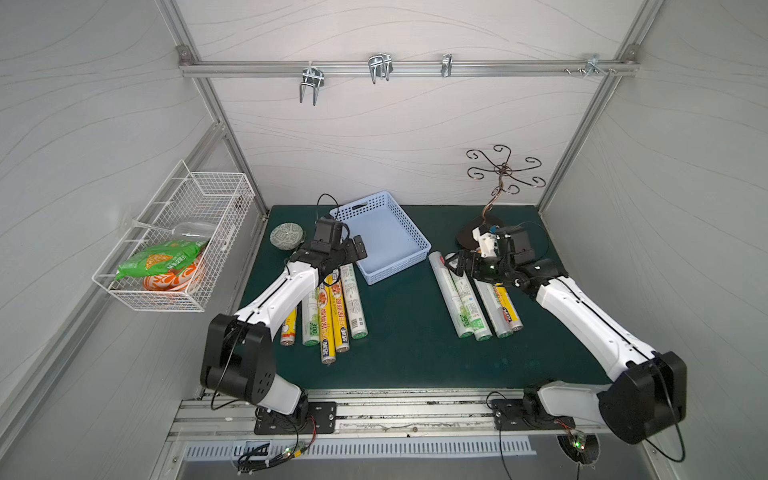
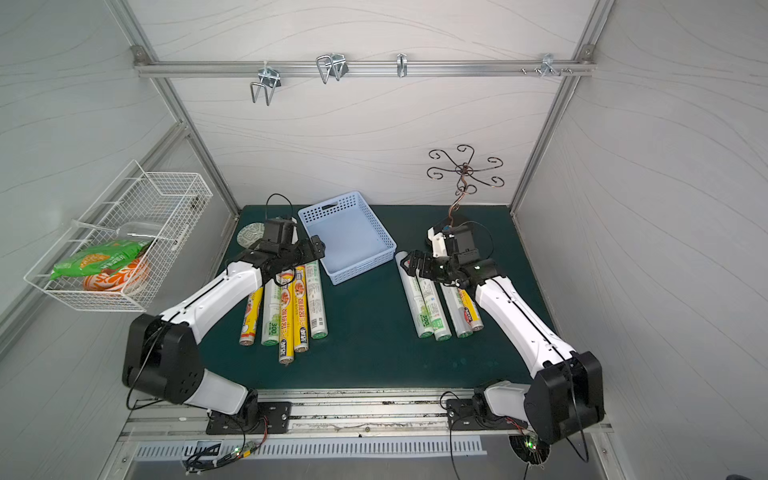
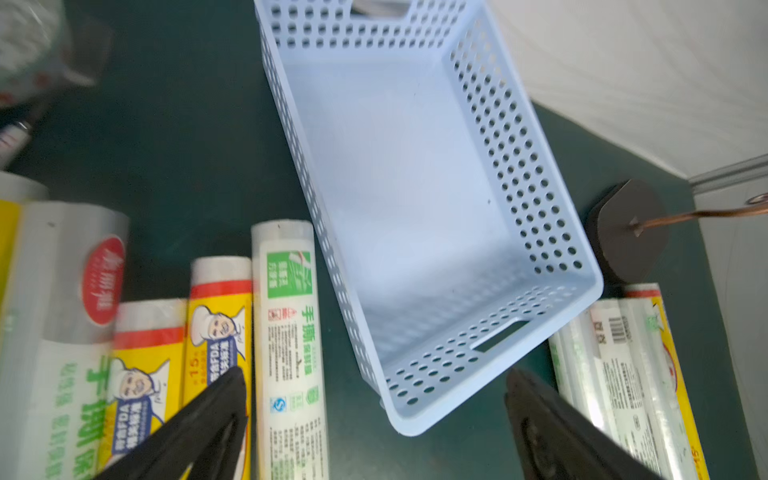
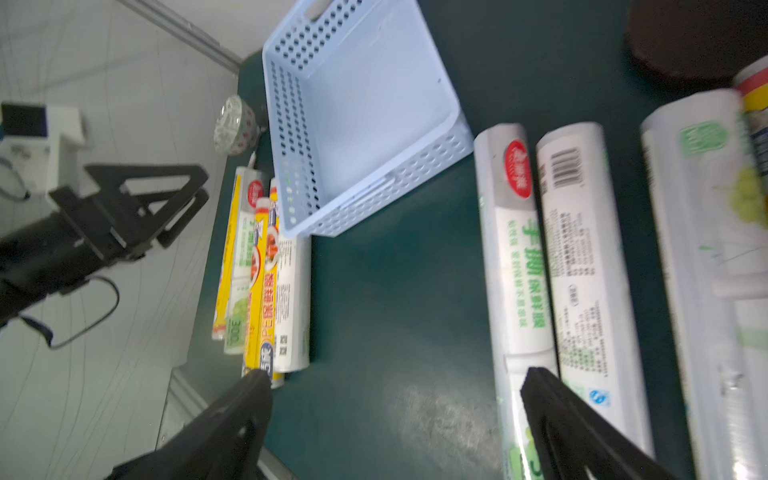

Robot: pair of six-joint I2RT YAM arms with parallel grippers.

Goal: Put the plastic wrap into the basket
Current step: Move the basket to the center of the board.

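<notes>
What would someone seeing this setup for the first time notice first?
Probably the empty light blue basket at the back middle of the green mat, flanked by two rows of plastic wrap rolls, five on the left and four on the right. The left end effector and the right end effector hang open by the far ends of those rows.

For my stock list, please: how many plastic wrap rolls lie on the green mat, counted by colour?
Yellow rolls: 4
White or clear rolls: 5
Total: 9 rolls, none of them in the blue basket.
</notes>
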